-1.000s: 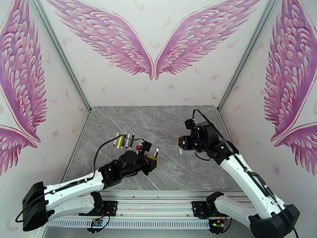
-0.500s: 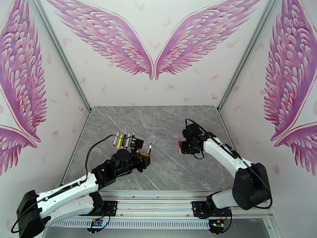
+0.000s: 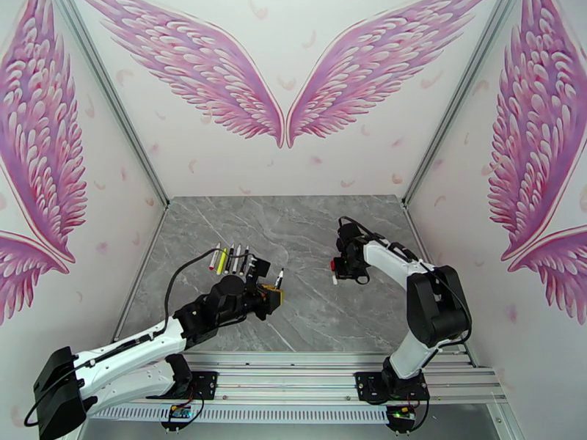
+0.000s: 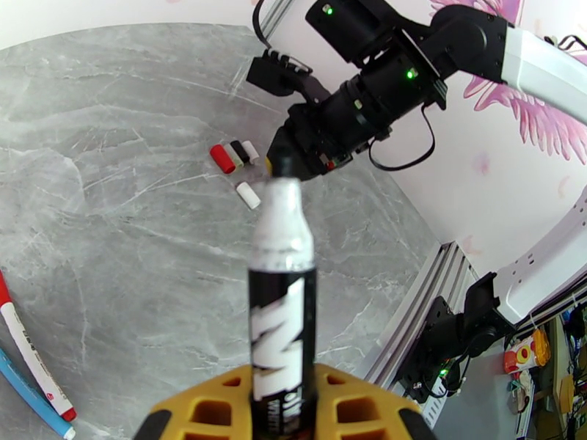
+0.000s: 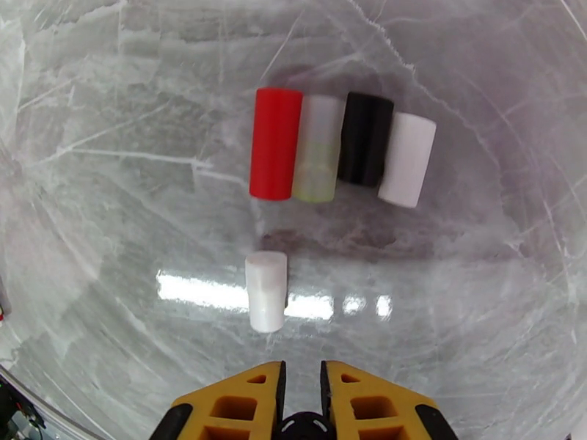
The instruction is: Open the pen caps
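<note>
My left gripper (image 3: 273, 290) (image 4: 282, 394) is shut on a pen (image 4: 281, 287) with a black lettered barrel, a pale upper section and a bare dark tip pointing up. Four pen caps lie side by side on the marble: red (image 5: 275, 143), clear (image 5: 318, 148), black (image 5: 365, 138) and white (image 5: 407, 160). A fifth, white cap (image 5: 265, 290) lies alone closer to my right gripper (image 5: 302, 375) (image 3: 336, 267), which hovers slightly open and empty just above them. The caps (image 4: 236, 153) lie under the right wrist in the left wrist view. Several pens (image 3: 231, 259) lie in a row at the left.
The grey marble table (image 3: 308, 221) is walled by pink-wing panels on three sides. A red-ended white pen (image 4: 29, 350) and a blue one (image 4: 29, 397) lie near the left gripper. The right arm's elbow (image 3: 433, 302) stands upright at the table's right.
The right arm has folded up, its elbow swinging in from the lower right, while its gripper stayed over the caps. The left gripper drew slightly left with the pen.
</note>
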